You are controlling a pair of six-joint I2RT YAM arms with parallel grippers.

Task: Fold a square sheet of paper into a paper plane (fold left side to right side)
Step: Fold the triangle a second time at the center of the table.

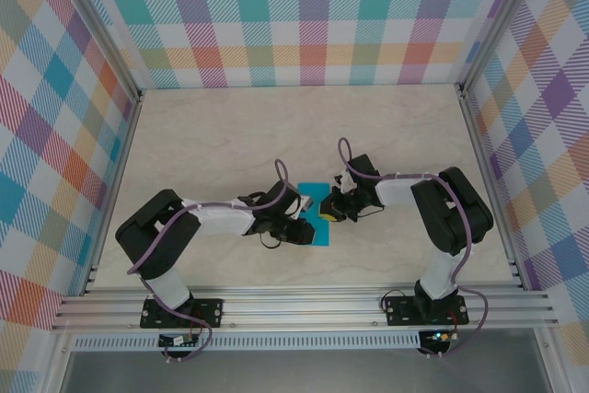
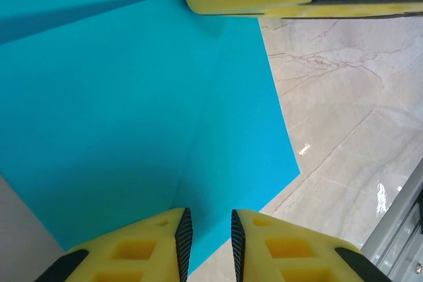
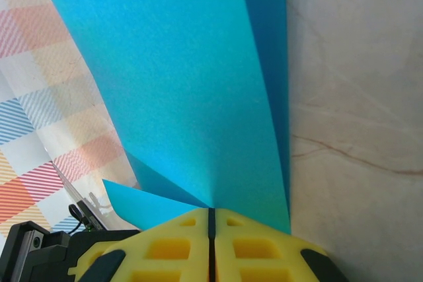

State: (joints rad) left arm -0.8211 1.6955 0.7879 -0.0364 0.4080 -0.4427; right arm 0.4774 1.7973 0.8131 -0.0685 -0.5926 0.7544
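Mid-table, between both arms: the square sheet of paper [image 3: 165, 84] on the marble table [image 2: 344, 117]. R gripper [image 3: 211, 214] is clenched tight on one edge of the sheet, and that part is lifted off the tabletop w/ a second layer showing below. L gripper [image 2: 208, 229] hangs over the flat part, jaws a narrow gap apart and gripping nothing. A crease runs up the sheet from it.

pale marble-look table [image 1: 230, 135], kinda glossy, loud pastel plaid walls [image 1: 313, 16] on three sides, silver metal rails [image 1: 304, 306] along the near edge
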